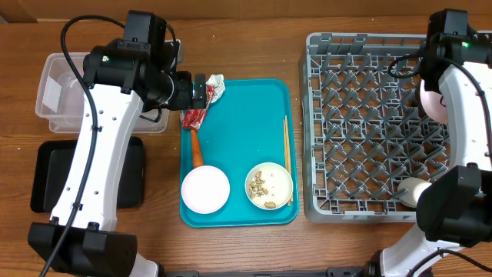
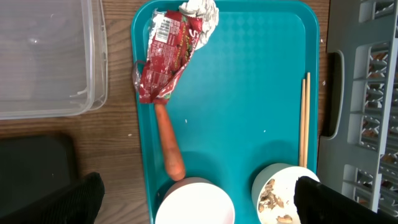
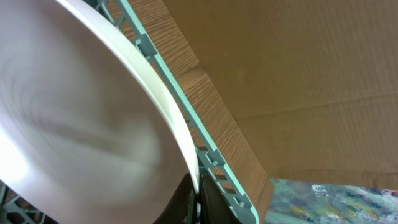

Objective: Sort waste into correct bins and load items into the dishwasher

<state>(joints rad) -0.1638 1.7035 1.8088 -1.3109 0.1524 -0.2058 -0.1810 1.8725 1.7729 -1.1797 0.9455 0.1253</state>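
Teal tray: lies on the wooden desk, between the bins and the dish rack.
Left hand: jaws spread wide and empty, above the tray's top-left corner in the overhead view.
Red wrapper: crumpled at the tray's left edge, touching the white napkin and overlapping one end of the carrot stick.
Bowls: an empty bowl and a bowl of food scraps sit side by side at the tray's near end.
Chopsticks: lie along the tray's right edge.
Bins: the clear tub and the black tray stand left of the teal tray.
Right hand: closed on the rim of the plate, which stands on edge at the rack's right side.
Cup: in the rack's near-right corner.
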